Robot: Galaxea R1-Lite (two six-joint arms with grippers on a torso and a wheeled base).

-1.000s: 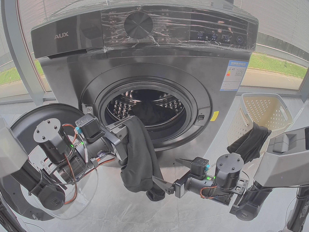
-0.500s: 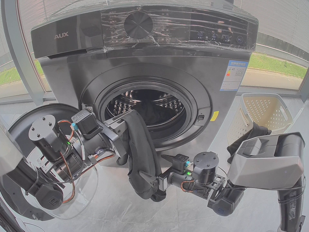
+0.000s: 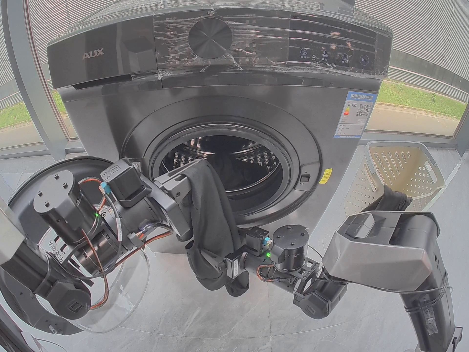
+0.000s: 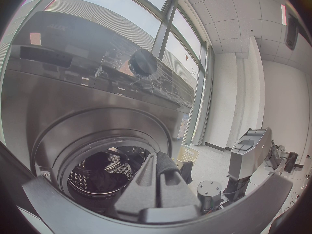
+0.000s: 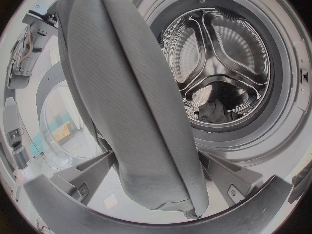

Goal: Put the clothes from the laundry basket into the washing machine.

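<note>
Grey tiled floor (image 3: pixel 195 319), windows (image 3: pixel 420 30) behind washing machine (image 3: pixel 220 99); left hand (image 3: pixel 187 174) clamps garment (image 3: pixel 212 231).

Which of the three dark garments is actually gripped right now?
The hanging garment, clamped in the left gripper before the washer opening. The drum garment and the basket garment lie ungripped.

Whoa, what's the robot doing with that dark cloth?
It's loading laundry. The left gripper holds a dark garment in front of the open washing machine. The right gripper is open around its hanging lower part. A dark piece lies in the drum, and a third garment hangs over the laundry basket.
</note>
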